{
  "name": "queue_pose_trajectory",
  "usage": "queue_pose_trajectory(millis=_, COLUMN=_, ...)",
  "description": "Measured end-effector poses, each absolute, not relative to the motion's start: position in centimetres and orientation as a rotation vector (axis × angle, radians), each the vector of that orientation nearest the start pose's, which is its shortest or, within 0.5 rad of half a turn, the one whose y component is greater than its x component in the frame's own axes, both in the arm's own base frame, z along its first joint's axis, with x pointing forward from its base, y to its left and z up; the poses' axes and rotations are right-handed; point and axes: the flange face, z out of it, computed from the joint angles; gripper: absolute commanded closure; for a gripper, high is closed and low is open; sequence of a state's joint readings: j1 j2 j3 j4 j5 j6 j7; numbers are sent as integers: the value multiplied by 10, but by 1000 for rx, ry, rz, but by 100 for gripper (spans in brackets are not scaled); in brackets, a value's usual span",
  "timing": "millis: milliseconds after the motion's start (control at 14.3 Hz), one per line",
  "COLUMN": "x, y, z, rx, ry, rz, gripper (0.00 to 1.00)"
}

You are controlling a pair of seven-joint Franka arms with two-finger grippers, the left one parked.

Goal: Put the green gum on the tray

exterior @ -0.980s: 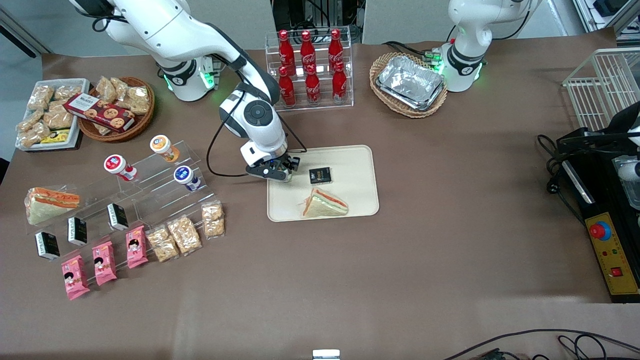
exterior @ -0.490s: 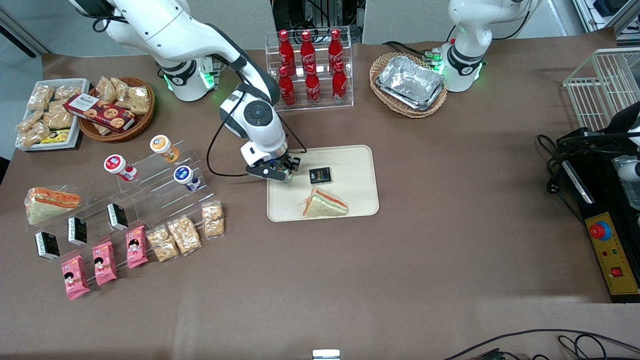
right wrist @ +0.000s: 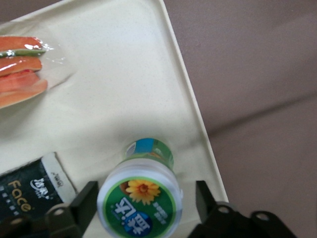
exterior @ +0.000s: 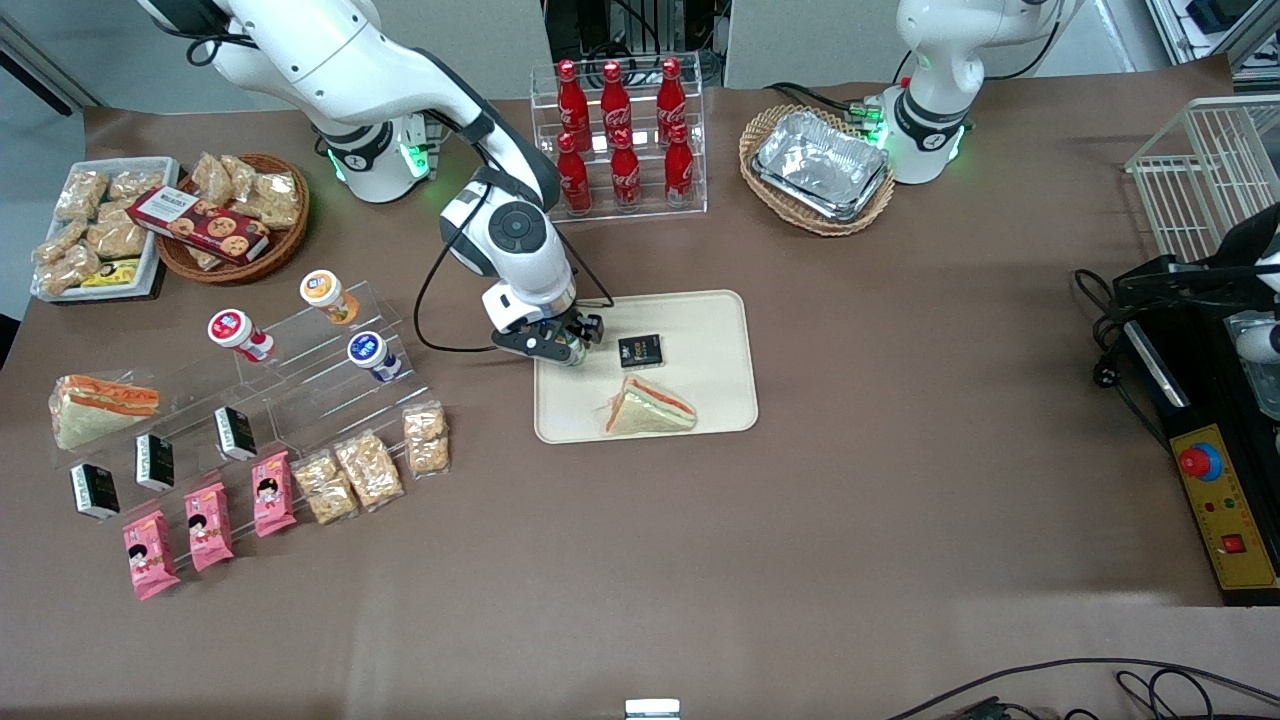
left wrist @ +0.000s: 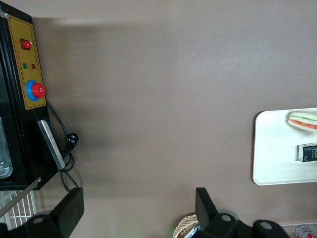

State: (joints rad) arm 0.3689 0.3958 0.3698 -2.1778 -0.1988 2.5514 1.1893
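Note:
The green gum (right wrist: 141, 201), a small white bottle with a green-rimmed lid and a flower label, stands upright on the beige tray (right wrist: 124, 89) near its corner. My right gripper (right wrist: 145, 199) is open, with one finger on each side of the lid and a gap at both. In the front view the gripper (exterior: 563, 343) hangs over the tray (exterior: 710, 330) at its edge toward the working arm's end, and the gum (exterior: 573, 353) is mostly hidden under it. The tray also shows in the left wrist view (left wrist: 275, 158).
A wrapped sandwich (exterior: 650, 408) and a black packet (exterior: 640, 350) lie on the tray beside the gum. A clear stand holds blue-lidded (exterior: 372, 355), orange-lidded (exterior: 325, 293) and red-lidded (exterior: 238, 333) bottles. A cola rack (exterior: 620, 140) and a basket of foil trays (exterior: 820, 165) stand farther back.
The gripper has stayed where it was. The gum stays in the same spot on the tray.

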Motion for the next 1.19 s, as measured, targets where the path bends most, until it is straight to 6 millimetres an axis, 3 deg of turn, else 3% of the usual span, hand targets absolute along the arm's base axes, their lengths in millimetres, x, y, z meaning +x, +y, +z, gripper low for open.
queue_pose_trajectory(millis=630, x=418, y=383, z=228, rx=-3062, ry=487, rz=-3, gripper=1)
queue_pose_trajectory(millis=840, x=427, y=376, z=261, rx=-3092, ry=480, rz=-46, gripper=1)
queue_pose_trajectory(millis=1190, x=438, y=351, z=349, rx=-3185, ry=394, rz=-78, gripper=1)
